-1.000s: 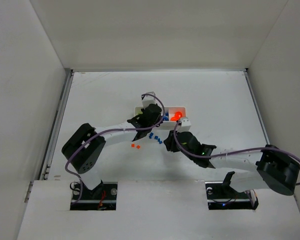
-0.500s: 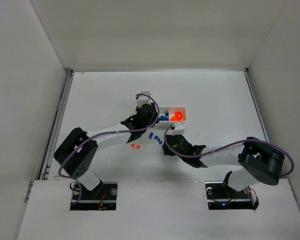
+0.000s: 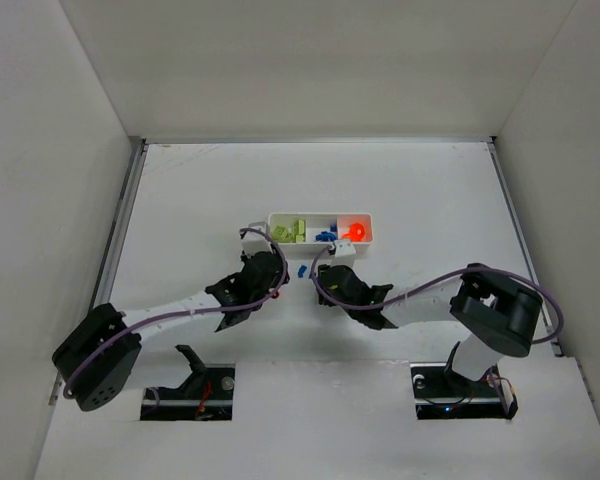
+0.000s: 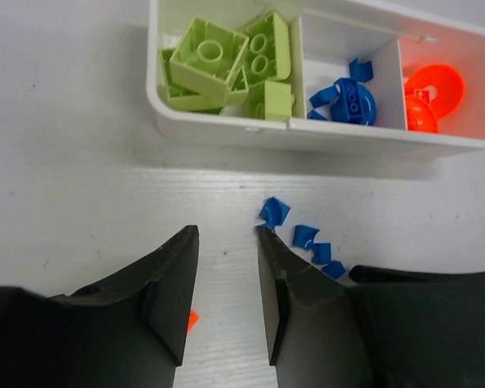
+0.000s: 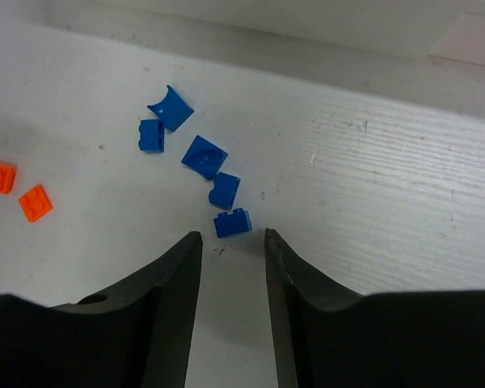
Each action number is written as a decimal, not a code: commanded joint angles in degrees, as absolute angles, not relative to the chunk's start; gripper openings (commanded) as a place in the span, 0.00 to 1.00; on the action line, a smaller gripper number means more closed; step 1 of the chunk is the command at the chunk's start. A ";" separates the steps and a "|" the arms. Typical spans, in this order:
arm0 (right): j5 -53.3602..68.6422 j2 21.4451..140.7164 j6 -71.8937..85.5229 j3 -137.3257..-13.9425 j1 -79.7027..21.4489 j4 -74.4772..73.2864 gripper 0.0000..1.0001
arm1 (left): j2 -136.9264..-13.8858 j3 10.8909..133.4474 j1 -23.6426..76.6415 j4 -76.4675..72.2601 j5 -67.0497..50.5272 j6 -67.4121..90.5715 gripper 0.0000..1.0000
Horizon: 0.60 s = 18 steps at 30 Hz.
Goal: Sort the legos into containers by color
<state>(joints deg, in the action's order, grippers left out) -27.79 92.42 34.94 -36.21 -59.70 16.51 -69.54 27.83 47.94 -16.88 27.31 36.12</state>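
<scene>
The white tray [image 3: 272, 218] holds lime green legos [image 4: 226, 69] in its left container, blue ones [image 4: 347, 97] in the middle and orange-red ones [image 4: 432, 93] on the right. Several loose blue legos [image 5: 204, 156] lie on the table in front of it, and two orange-red ones [image 5: 35, 202] lie further left. My left gripper [image 4: 226, 234] is open and empty, short of the tray, with one orange-red lego [image 4: 191, 321] showing beside its left finger. My right gripper [image 5: 232, 239] is open, and a blue brick [image 5: 232, 222] lies just ahead of its fingertips.
White walls enclose the table on three sides. The two grippers [image 3: 278, 264] [image 3: 318, 284] sit close together just in front of the tray, with a blue lego [image 3: 302, 270] between them. Purple cables loop over both arms.
My left gripper has pulled back from over the tray toward the near left and opened, uncovering the green container. My right gripper has lowered to the table beside the loose blue legos.
</scene>
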 commanded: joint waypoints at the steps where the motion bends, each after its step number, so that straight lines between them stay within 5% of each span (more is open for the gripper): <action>1: -31.11 93.86 34.19 -38.32 -60.16 14.86 0.42 | -66.10 25.49 49.43 -16.26 31.20 38.14 0.32; 9: -34.98 97.12 32.96 -41.66 -61.48 11.08 0.39 | -64.51 22.94 50.32 -15.73 31.03 38.41 0.34; 18: -35.15 96.69 32.70 -42.36 -62.27 10.28 0.23 | -67.85 23.55 52.07 -15.99 31.11 38.76 0.34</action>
<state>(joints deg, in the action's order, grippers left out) -34.74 96.73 33.17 -41.21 -61.28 12.62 -66.87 23.20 51.40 -15.53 30.06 38.09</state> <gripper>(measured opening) 0.250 0.338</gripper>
